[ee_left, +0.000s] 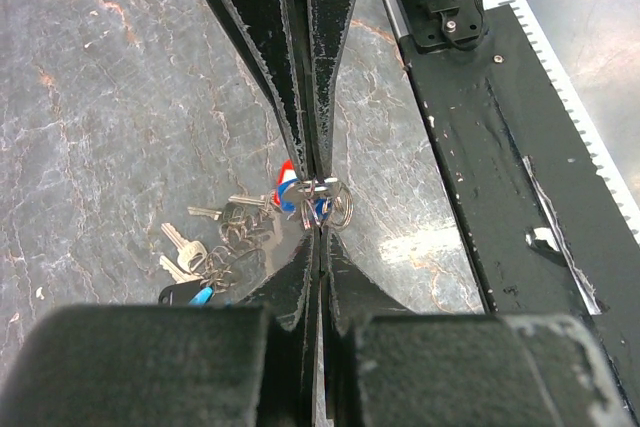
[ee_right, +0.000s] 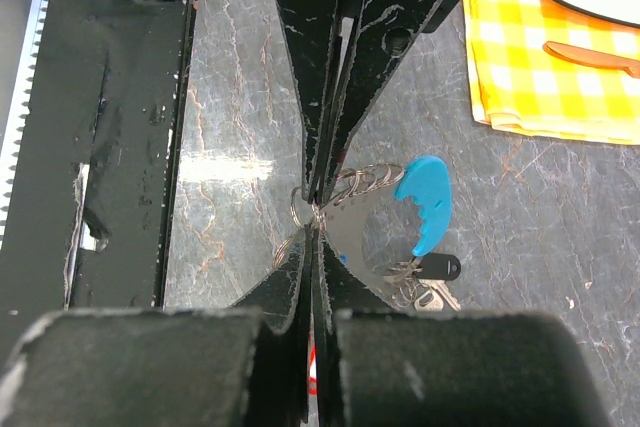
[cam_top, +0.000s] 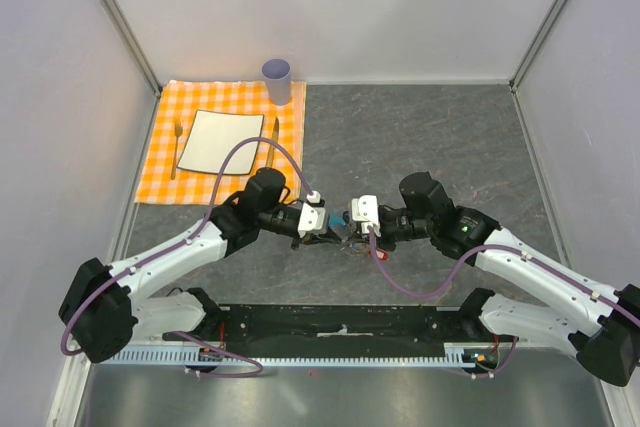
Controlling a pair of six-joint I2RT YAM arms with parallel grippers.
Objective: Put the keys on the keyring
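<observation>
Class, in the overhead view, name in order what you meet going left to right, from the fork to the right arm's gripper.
In order: fork → plate → knife → left gripper → right gripper.

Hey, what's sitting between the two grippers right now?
Only the cyan-clasped keyring. The left gripper and right gripper nearly meet at it, with no bare stretch between them. The top view shows this best.

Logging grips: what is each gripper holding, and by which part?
Left gripper is shut on the keyring, held by its small ring. Right gripper pinches the keyring by its metal loop, away from the cyan clasp.
</observation>
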